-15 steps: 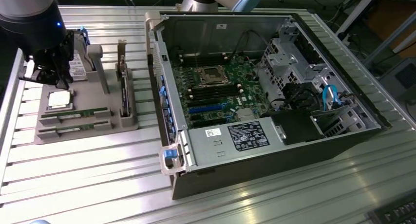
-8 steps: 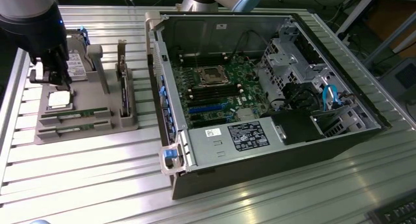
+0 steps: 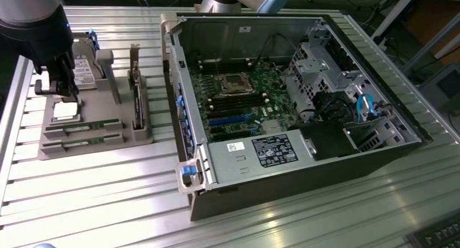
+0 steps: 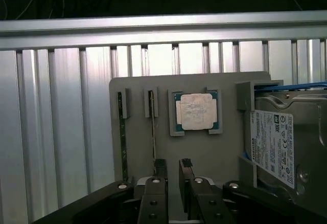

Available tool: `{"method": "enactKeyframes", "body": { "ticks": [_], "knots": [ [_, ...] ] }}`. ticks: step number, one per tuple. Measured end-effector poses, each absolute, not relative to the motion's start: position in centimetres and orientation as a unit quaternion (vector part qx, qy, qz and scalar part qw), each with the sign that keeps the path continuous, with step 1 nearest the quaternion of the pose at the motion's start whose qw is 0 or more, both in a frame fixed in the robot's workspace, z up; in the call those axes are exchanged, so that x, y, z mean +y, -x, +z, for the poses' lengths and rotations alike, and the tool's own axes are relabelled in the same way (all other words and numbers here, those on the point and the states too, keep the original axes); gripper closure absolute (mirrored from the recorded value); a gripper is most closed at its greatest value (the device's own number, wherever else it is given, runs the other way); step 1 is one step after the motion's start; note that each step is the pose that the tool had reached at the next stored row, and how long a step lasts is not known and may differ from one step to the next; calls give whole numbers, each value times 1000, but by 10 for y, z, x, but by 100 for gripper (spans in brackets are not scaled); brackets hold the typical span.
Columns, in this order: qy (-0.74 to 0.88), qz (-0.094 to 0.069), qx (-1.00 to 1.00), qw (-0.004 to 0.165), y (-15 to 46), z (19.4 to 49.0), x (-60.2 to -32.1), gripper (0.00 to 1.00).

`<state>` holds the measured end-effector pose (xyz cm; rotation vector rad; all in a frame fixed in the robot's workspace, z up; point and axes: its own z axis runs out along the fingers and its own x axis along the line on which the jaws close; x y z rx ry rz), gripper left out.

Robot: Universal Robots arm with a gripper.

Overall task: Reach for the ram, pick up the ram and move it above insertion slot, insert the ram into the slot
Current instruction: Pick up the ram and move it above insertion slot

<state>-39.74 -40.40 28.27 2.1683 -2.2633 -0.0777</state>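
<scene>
The ram (image 3: 77, 129) stands on edge in a grey holder (image 3: 93, 150), at the exterior view's left, beside a second stick (image 3: 75, 144); from the wrist it is just a thin line. The hand (image 4: 172, 163) hangs open and empty near it. The slot (image 3: 231, 104) inside the case (image 3: 302, 186) is hard to make out.

Black end effector (image 4: 172, 165), silver screws (image 4: 156, 181)

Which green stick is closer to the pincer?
The stick next to the square silver chip; the pincer hangs right beside it. The other stick sits farther off, by the tray's edge.
</scene>
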Motion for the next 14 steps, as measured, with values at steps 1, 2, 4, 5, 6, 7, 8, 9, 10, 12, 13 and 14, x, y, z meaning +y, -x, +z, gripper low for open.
{"method": "enactKeyframes", "body": {
  "ticks": [1,2,4,5,6,7,8,9,10,12,13,14],
  "knots": [
    [-692,-25,-722,3,397,283,-405,76],
    [-692,-25,-721,3,397,283,-407,76],
    [-693,-25,-721,3,398,283,-410,76],
    [-693,-25,-721,3,398,283,-412,76],
    [-693,-25,-720,3,398,283,-413,76],
    [-694,-25,-720,3,398,283,-415,76],
    [-694,-25,-719,3,398,283,-417,76],
    [-696,-25,-718,3,398,283,-418,76],
    [-698,-25,-715,3,398,283,-418,76],
    [-726,-25,-687,4,399,282,-421,76],
    [-726,-25,-687,4,400,282,-423,76],
    [-726,-25,-687,4,400,282,-424,76]
  ]
}}
